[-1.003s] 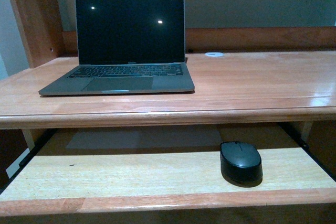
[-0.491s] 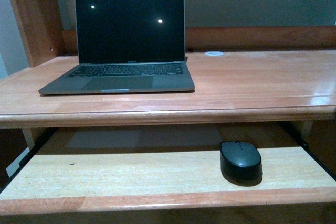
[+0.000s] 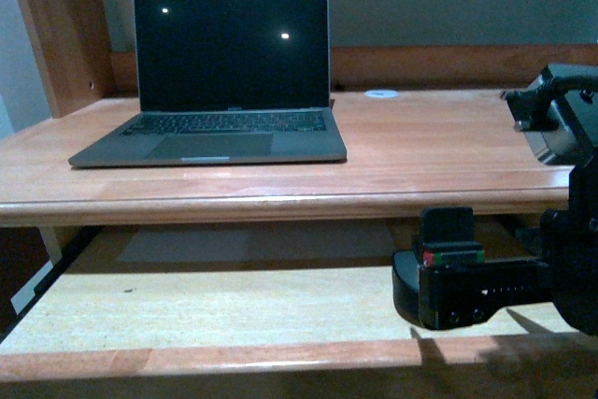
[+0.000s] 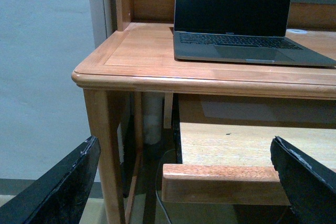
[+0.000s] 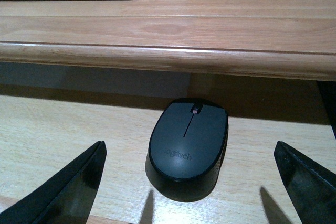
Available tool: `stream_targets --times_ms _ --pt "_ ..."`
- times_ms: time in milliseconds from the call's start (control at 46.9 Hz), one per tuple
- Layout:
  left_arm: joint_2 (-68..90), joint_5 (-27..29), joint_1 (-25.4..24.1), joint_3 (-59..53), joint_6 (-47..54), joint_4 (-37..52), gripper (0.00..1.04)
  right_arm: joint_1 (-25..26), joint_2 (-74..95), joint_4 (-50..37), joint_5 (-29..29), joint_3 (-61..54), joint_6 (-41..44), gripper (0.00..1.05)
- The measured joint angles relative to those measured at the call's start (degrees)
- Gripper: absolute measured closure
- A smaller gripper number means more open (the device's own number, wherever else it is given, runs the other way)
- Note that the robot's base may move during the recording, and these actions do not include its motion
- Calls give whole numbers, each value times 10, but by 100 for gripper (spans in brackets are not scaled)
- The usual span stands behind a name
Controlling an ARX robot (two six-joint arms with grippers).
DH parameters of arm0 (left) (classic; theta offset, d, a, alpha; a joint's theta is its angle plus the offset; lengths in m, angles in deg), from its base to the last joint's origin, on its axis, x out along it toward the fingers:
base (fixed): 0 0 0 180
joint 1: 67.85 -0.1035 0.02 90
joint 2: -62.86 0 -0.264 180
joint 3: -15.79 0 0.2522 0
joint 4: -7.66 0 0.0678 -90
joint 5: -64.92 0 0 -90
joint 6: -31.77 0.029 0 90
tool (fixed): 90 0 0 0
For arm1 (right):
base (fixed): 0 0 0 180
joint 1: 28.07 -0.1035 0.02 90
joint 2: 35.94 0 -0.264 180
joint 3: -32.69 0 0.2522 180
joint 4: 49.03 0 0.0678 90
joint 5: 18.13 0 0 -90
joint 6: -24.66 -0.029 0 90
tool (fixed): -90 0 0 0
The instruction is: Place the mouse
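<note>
The small black mouse [image 5: 189, 148] lies on the pale pull-out tray [image 5: 63, 140] under the desk top, toward the tray's right side. My right gripper [image 5: 189, 144] is open, with its fingers [image 5: 79, 182] well apart on either side of the mouse, not touching it. In the front view the right gripper [image 3: 450, 273] covers most of the mouse [image 3: 404, 292]; only the mouse's left edge shows. My left gripper [image 4: 185, 142] is open and empty, low by the desk's left front corner, facing the tray's front rail [image 4: 220, 182].
A grey laptop [image 3: 224, 91] stands open with a dark screen on the desk top [image 3: 439, 151], left of centre. A small white disc [image 3: 380, 94] lies at the back. The desk's front edge [image 5: 168, 56] overhangs the tray just behind the mouse. A desk leg [image 4: 102, 145] stands near the left gripper.
My right arm has come into the front view from the right and now stands over the mouse, hiding most of it. The mouse and laptop have not moved.
</note>
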Motion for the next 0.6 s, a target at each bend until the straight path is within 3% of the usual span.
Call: stream_targets --times_ms 597 --pt "0 0 0 0 0 0 7 -20 120 37 -54 93 -56 7"
